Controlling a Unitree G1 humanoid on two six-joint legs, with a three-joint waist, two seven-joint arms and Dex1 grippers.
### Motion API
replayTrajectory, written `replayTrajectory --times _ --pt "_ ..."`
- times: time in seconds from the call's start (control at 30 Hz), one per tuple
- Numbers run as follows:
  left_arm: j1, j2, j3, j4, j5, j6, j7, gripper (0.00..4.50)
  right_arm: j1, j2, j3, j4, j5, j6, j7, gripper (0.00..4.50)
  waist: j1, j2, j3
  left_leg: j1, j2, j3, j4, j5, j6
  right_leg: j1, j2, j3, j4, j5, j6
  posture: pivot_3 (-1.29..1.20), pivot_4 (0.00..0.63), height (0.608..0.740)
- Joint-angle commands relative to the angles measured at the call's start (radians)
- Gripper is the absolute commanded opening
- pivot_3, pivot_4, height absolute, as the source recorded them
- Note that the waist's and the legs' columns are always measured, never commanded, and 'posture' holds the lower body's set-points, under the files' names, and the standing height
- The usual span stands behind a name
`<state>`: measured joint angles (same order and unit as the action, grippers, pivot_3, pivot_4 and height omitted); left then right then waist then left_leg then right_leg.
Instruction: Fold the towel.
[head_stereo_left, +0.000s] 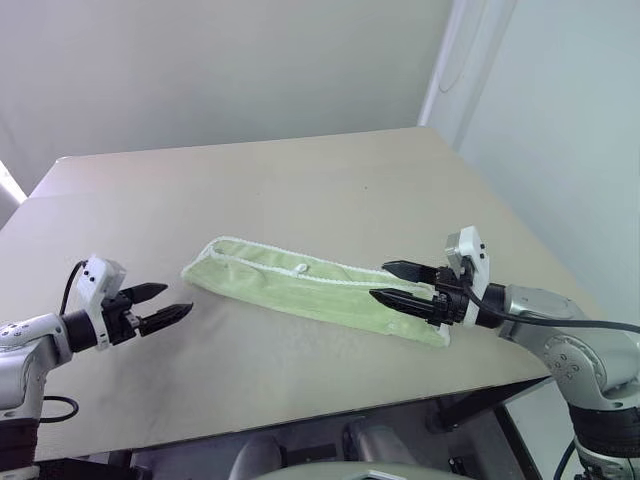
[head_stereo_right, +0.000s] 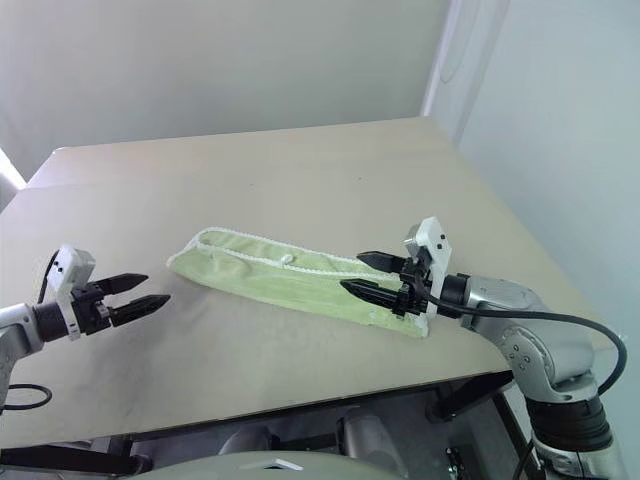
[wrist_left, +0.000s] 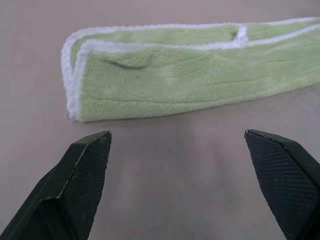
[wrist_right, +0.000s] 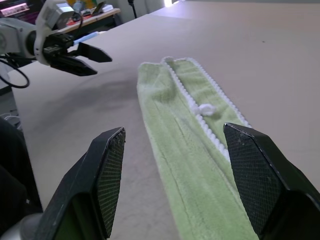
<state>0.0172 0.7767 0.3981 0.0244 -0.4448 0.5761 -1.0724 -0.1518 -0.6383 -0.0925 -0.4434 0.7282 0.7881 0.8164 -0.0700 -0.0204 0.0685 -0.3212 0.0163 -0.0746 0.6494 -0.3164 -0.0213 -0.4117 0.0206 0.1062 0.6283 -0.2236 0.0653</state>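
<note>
The towel, pale lime-green with white edging, lies folded into a long narrow strip slanting across the table. Its small white loop tag sits on the upper edging. My right gripper hovers open over the strip's right end, one finger on each side of its width, gripping nothing. My left gripper is open just short of the strip's left end, with bare tabletop between its fingers and the cloth. It also shows across the table as the left gripper.
The table's front edge runs close under both arms, and its right edge passes beside the right arm. A pale wall stands behind the table. Cables trail from both wrists.
</note>
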Motion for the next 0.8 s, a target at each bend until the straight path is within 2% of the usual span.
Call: replayTrajectory --times 0.03,0.27,0.47,0.63,0.8 --pt "-0.03 0.001 -0.002 -0.039 -0.023 -0.007 0.024 4.5 -0.023 -0.004 -0.002 -0.001 -0.006 -0.033 0.009 3.26 -0.001 0.0 0.0 0.0 0.0 0.0 0.0 0.0 0.0 0.0 0.0 0.0 0.0 0.0 0.0 0.0 0.0 0.74" --pt "-0.115 -0.018 -0.055 -0.004 -0.023 -0.018 0.044 4.5 -0.01 0.01 -0.012 0.008 -0.02 -0.048 -0.026 3.26 -0.002 0.001 0.0 -0.001 0.0 0.001 -0.002 0.0 0.0 -0.002 0.0 0.001 0.0 0.0 0.0 0.0 0.0 0.74" --pt "-0.255 -0.022 -0.14 0.161 0.032 -0.107 0.025 4.5 0.037 -0.011 -0.045 0.025 -0.075 -0.037 -0.109 3.26 0.0 0.001 0.0 -0.001 0.0 0.002 -0.001 0.0 0.0 -0.002 0.0 0.001 0.0 0.0 0.0 0.0 0.0 0.74" --pt "-0.399 -0.032 -0.223 0.358 0.123 -0.221 0.044 4.5 0.064 0.0 -0.044 0.021 -0.128 -0.023 -0.204 3.26 -0.001 0.001 0.0 -0.002 0.0 0.002 -0.002 0.0 0.0 -0.002 0.0 0.001 0.0 0.0 0.0 0.0 0.0 0.74" --pt "-0.636 -0.051 -0.303 0.677 0.23 -0.329 0.059 4.5 0.043 0.023 0.009 0.077 -0.231 -0.068 -0.267 3.26 0.001 0.0 0.0 -0.002 -0.001 0.002 -0.001 0.0 0.0 -0.002 0.001 0.001 0.001 0.0 0.0 0.0 0.0 0.74"
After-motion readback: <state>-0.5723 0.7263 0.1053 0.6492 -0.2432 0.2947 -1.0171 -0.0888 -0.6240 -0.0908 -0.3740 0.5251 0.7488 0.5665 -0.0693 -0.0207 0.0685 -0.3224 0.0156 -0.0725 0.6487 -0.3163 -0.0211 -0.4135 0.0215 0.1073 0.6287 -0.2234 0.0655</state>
